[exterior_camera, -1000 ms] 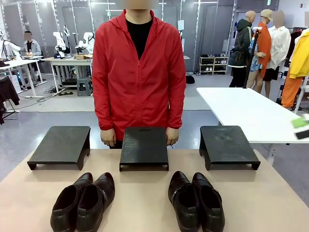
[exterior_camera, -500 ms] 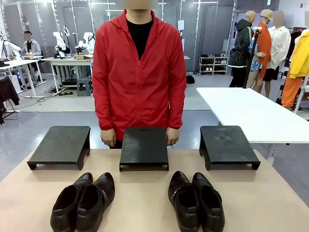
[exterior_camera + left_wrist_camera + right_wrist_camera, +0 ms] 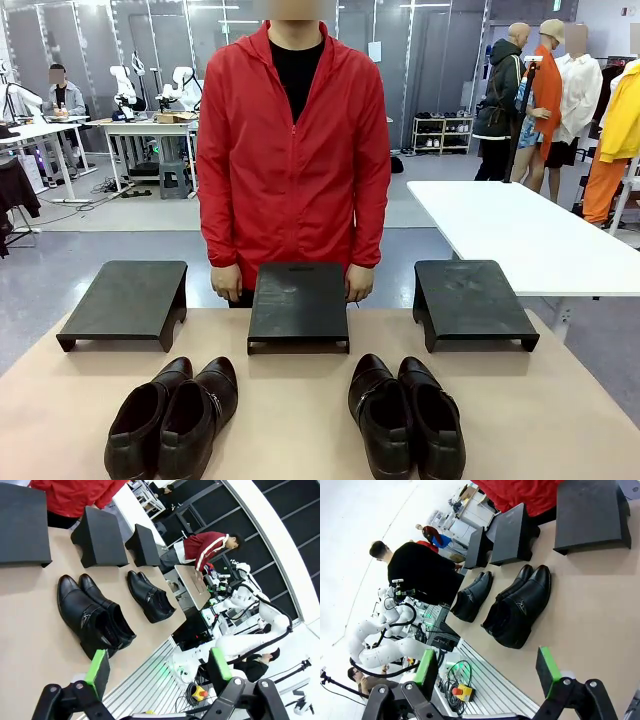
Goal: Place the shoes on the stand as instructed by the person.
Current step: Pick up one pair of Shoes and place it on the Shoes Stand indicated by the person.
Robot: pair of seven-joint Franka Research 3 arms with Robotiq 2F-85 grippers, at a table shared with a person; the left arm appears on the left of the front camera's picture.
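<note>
Two pairs of shiny black shoes lie near the table's front edge: a left pair (image 3: 172,416) and a right pair (image 3: 406,415), toes pointing away from me. Behind them stand three low black stands, left (image 3: 126,301), middle (image 3: 298,304) and right (image 3: 470,300). The person (image 3: 293,165) in a red jacket stands behind the middle stand, a hand at each of its far corners. My left gripper (image 3: 159,667) hangs open above the table's near edge, the left pair (image 3: 93,616) ahead of it. My right gripper (image 3: 490,672) is open too, the right pair (image 3: 517,611) just beyond it.
The tan table (image 3: 300,400) carries the shoes and stands. A white table (image 3: 510,230) stands at the right behind it. Other people and work tables are farther back in the room.
The person has shifted slightly to the right. Shoes and stands have not moved; both grippers have.
</note>
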